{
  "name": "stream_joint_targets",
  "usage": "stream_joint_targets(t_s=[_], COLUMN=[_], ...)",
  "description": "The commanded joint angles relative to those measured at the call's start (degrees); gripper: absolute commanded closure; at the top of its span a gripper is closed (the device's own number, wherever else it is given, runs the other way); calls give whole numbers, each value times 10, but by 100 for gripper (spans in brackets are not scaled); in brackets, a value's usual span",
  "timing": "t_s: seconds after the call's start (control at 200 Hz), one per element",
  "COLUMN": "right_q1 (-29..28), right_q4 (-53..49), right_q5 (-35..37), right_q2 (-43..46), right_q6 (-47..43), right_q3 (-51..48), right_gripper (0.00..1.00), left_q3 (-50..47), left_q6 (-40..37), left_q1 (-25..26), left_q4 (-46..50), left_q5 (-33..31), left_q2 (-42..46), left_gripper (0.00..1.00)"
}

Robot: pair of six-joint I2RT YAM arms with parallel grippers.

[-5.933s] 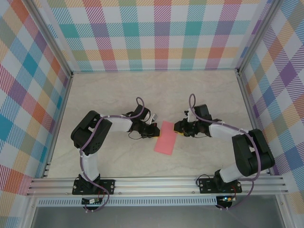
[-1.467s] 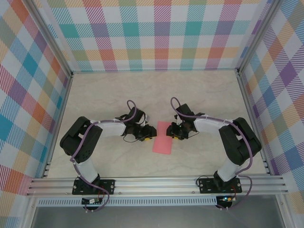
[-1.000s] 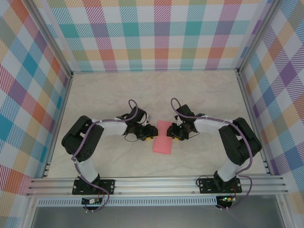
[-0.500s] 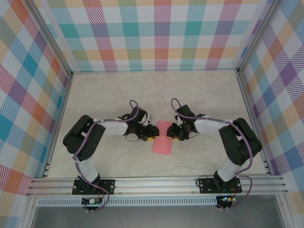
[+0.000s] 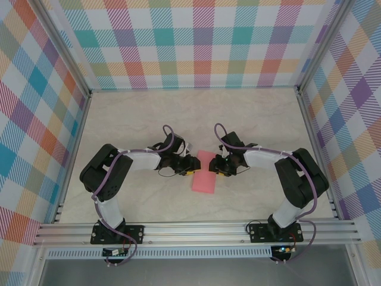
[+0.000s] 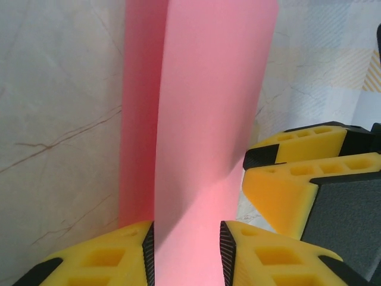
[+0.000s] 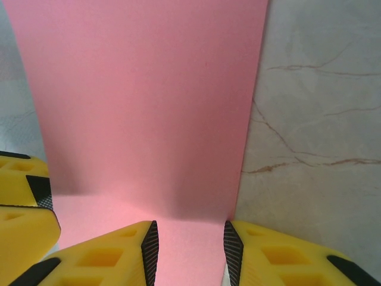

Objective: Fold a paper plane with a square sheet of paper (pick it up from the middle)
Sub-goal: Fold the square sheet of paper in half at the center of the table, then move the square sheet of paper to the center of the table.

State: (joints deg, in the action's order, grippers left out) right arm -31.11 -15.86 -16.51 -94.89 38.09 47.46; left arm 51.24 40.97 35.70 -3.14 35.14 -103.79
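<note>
Overhead, your pink sheet of paper [image 5: 204, 176] lies as a narrow folded strip on the pale marbled table [image 5: 131, 119], between the two arms. Your left gripper [image 6: 187, 235] straddles a raised flap that fills the gap between its fingers; you cannot tell whether it is clamped. Your right gripper [image 7: 190, 232] has its fingers apart, with the paper lying flat between them.

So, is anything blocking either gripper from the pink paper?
Nothing visible does. The square sheet of paper lies directly between the fingers of both the left gripper and the right gripper.
</note>
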Motion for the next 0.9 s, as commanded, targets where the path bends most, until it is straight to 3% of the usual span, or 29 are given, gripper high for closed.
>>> stream_joint_targets(t_s=[0.0, 0.315, 0.435, 0.66, 0.895], right_q1=[-1, -2, -1, -2, -3], right_q4=[2, 2, -11, -23, -23], right_q5=[-3, 2, 25, 46, 39], right_q2=[7, 58, 124, 239, 294], right_q6=[-14, -12, -12, -5, -2], right_q3=[-12, -16, -41, -111, -137], right_gripper=[63, 60, 52, 25, 18], left_q3=[5, 12, 11, 19, 13], left_q6=[10, 13, 14, -27, -54], left_q1=[4, 3, 3, -3, -19], left_q4=[-25, -28, -32, 26, 63], left_q5=[22, 17, 18, 8, 4], left_q2=[-20, -22, -10, 9, 33], left_gripper=[67, 83, 92, 100, 100])
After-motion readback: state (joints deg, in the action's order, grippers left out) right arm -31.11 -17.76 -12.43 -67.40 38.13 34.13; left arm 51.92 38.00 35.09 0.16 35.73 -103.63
